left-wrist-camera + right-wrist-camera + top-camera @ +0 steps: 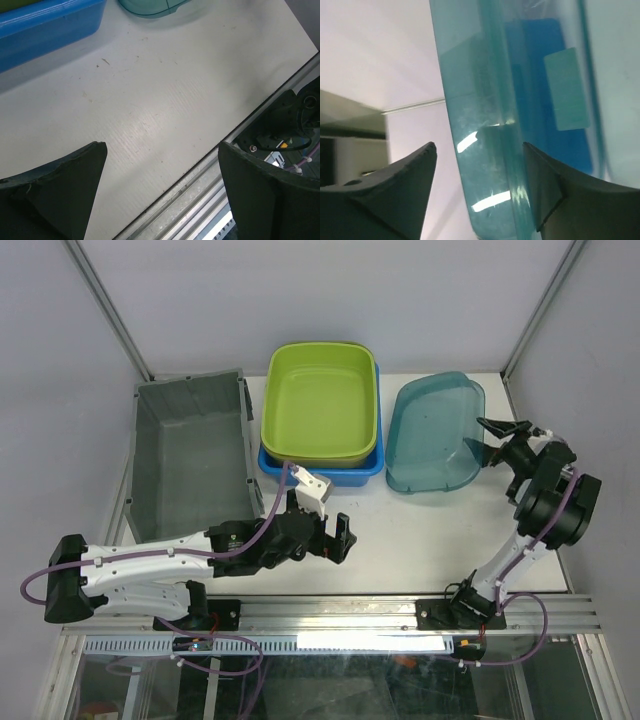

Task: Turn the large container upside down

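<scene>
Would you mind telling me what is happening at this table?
The right gripper has its open fingers on either side of the wall of the teal container, having just let go of it. The left gripper hangs open and empty over the table, near the green tub nested in the blue tub. The grey bin sits untouched at the left.

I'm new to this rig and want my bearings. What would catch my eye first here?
The bright green tub nested in a blue tub at the back centre stands out most. To its right, the right gripper straddles the rim of a translucent teal container; a grey bin sits far left.
</scene>
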Controlling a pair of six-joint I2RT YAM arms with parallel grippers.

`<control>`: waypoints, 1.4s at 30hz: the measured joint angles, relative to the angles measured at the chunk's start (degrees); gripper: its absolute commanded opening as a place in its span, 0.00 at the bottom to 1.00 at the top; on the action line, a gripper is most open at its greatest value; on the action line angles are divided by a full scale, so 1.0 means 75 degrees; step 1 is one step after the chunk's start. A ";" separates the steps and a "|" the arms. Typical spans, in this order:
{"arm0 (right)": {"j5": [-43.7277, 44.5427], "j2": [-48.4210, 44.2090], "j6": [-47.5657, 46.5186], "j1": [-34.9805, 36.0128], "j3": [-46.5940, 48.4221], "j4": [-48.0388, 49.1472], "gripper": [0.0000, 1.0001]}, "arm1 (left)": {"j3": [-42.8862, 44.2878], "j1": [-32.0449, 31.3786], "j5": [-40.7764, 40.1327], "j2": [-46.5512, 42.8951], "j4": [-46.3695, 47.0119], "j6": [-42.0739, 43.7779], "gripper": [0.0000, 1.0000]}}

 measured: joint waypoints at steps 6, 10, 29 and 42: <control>0.2232 -0.2139 -0.5388 0.0254 0.1958 -0.8262 0.90 | 0.0032 0.0000 0.0012 0.0000 0.0000 0.0012 0.99; 0.4459 -0.3121 -0.7469 0.0455 0.3083 -1.1051 0.91 | 0.0032 0.0000 0.0017 0.0000 0.0006 0.0020 0.99; 0.7685 -0.5394 -0.9949 0.4564 0.2547 -1.3470 0.87 | 0.0012 0.0000 -0.0280 -0.0708 -0.0047 -0.0131 0.99; 0.7449 -0.4470 -0.9780 0.6691 0.1323 -1.2517 0.86 | -0.0271 0.0000 -0.1055 -0.1370 -0.0449 -0.0694 0.99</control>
